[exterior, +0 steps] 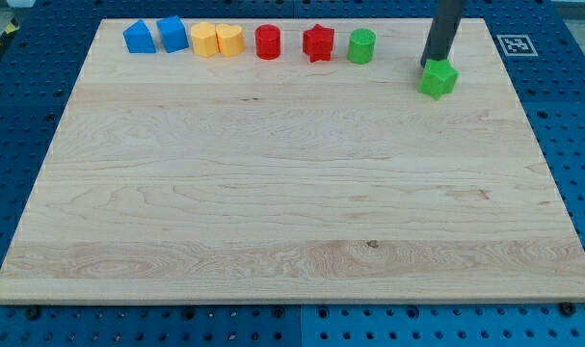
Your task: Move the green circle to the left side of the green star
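Observation:
The green circle (361, 45) stands near the view's top edge of the wooden board (292, 241), at the right end of a row of blocks. The green star (438, 79) lies to its right and slightly lower. The dark rod comes down from the view's top, and my tip (429, 65) rests against the star's upper left side. The tip is well to the right of the green circle, with a gap between them.
The row along the view's top holds, from the left, a blue block (138, 38), another blue block (172, 34), a yellow block (204, 40), a yellow heart (230, 40), a red circle (268, 42) and a red star (318, 43).

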You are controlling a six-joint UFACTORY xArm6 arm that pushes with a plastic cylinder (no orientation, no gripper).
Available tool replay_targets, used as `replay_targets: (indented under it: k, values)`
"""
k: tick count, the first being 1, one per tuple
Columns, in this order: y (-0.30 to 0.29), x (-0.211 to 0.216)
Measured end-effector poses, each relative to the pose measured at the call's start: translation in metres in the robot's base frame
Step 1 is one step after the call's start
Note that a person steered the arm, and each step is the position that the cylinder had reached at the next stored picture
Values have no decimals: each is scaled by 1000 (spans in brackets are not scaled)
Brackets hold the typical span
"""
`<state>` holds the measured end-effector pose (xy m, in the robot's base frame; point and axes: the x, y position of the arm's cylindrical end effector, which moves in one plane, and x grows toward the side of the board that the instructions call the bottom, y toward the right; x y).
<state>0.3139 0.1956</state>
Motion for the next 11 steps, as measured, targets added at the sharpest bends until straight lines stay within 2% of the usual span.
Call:
replay_targets:
  k: [1,2,3,4,5,6,7,9,11]
  values:
    - [4,38]
    - [20,30]
    - [28,-25]
    - [4,-69]
    - [-39,-108]
    - [-93,-116]
    - [-114,-111]
    - [-117,-68]
    - [-91,-16]
